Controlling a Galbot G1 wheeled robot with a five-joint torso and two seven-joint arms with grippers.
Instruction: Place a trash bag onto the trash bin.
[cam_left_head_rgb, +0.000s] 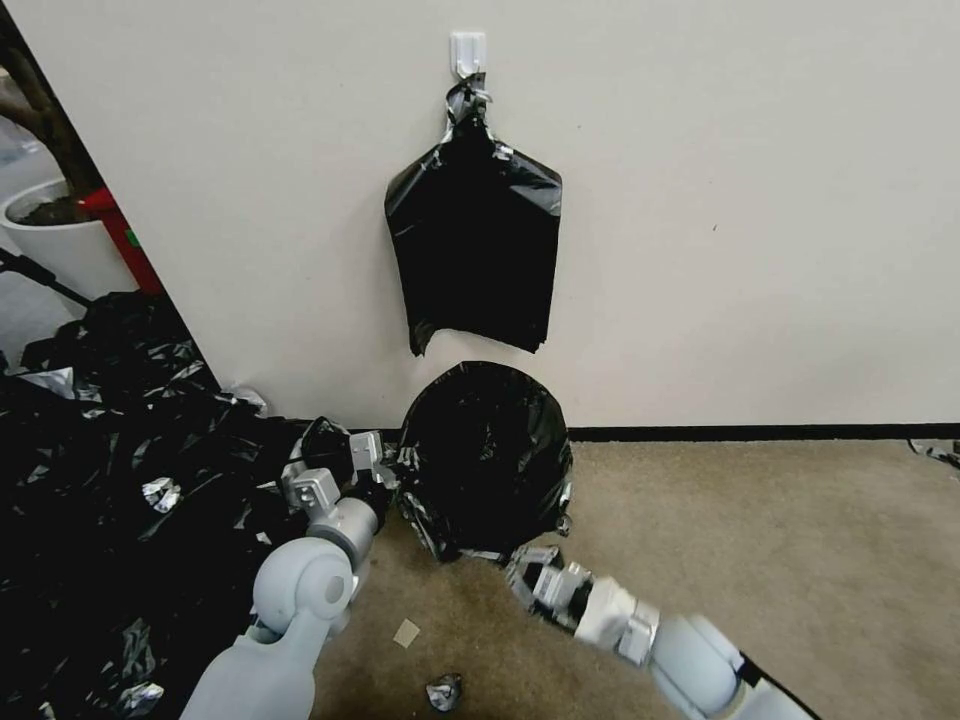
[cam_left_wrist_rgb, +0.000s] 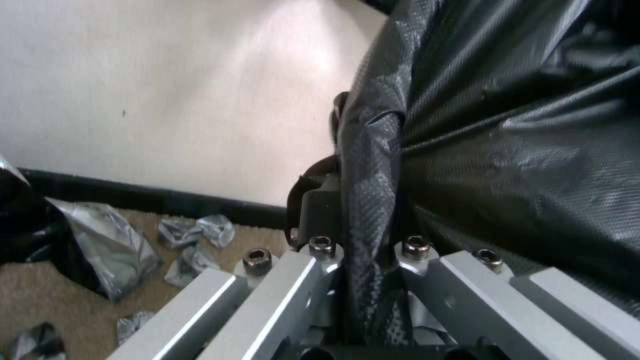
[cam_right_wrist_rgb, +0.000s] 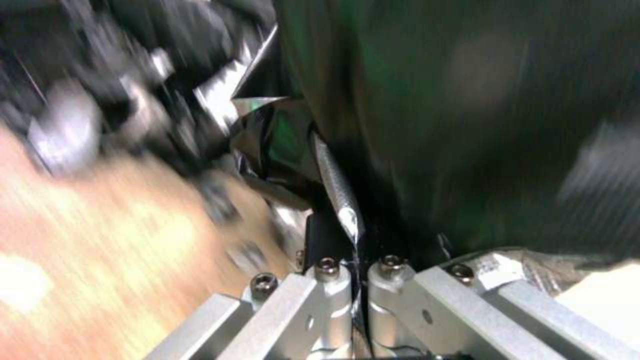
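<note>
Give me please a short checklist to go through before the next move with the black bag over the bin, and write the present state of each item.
1. Left claw holds the trash bag: ok, a fold of film is pinched between its fingers.
2. Right claw holds the bag: ok, a thin edge of film runs between its closed fingers.
3. Bag covers the mouth of the trash bin: ok in the head view, black film spreads across the whole opening.
4. Bag edge tucked under the rim all around: cannot tell, the far side is hidden.
5. Bin stands upright: cannot tell, the bag hides its body.
6. Floor near the claws: not ok, loose scraps lie on the carpet.
</note>
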